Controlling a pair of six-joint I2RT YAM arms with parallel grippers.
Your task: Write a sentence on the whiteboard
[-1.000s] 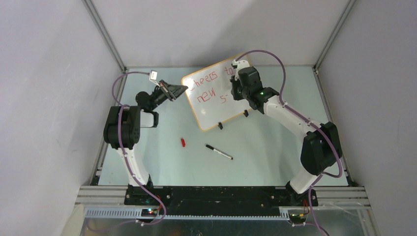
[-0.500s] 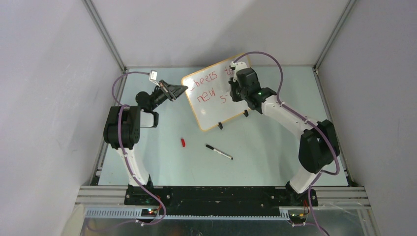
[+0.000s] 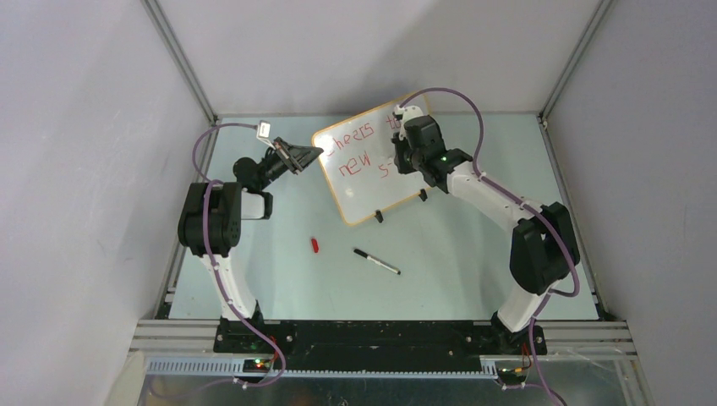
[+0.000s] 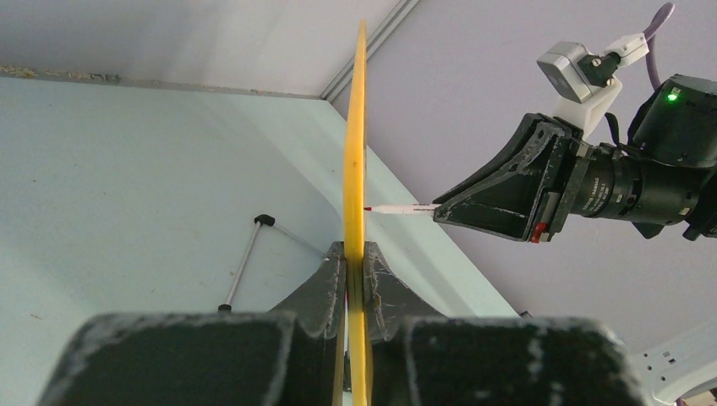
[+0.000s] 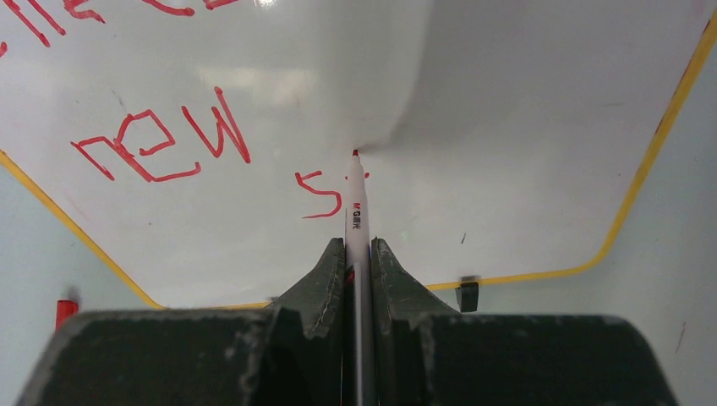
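The whiteboard (image 3: 365,188) stands tilted at the back of the table, white with an orange rim. My left gripper (image 3: 315,154) is shut on its left edge, which the left wrist view shows as a thin yellow line (image 4: 356,161) between the jaws of that gripper (image 4: 356,254). The sentence (image 3: 353,150) is red letters reading "cheers to", with "new" (image 5: 161,145) and an "s" (image 5: 317,194) in the row below. My right gripper (image 5: 359,247) is shut on a red marker (image 5: 355,211). The marker's tip touches the board just right of the "s".
A red cap (image 3: 314,245) and a black pen (image 3: 376,260) lie on the pale green table (image 3: 473,254) in front of the board. A black clip foot (image 5: 467,296) holds the board's lower rim. Grey walls close in the back and both sides.
My right arm has shifted slightly left, carrying the marker a little along the board. The left arm and the board have stayed put.
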